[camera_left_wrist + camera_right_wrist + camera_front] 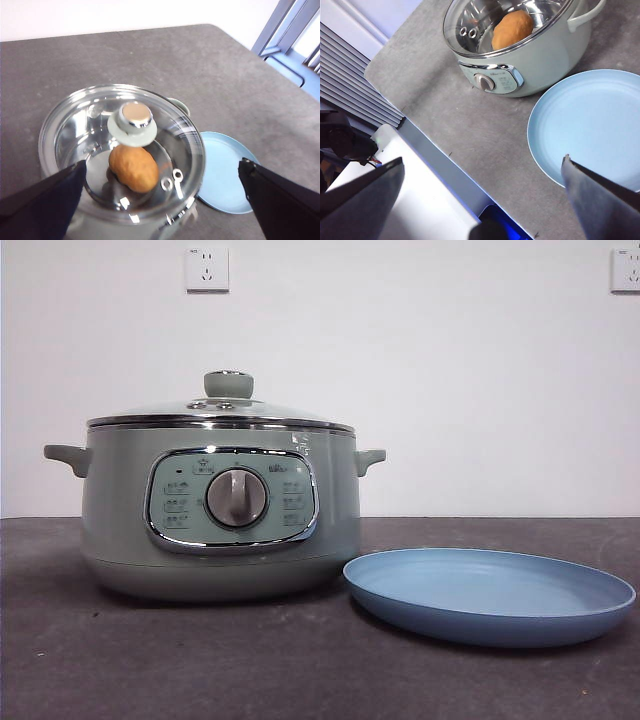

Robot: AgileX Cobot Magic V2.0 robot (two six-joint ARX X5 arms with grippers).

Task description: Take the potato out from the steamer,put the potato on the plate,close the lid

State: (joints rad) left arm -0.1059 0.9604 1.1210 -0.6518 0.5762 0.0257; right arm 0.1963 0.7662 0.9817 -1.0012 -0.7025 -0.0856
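Nothing done: I see golden-brown oval potato [133,168] under chrome-rimmed glass lid [131,123] in sage-green steamer [220,510]; matte blue plate [489,595] bare; left gripper [165,200] and right gripper [482,200] both spread, holding nothing.

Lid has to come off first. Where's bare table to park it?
Bare table lies in front of the steamer and the plate, and beyond them toward the far edge. It is tight where plate meets steamer. The lid sits closed over the potato.
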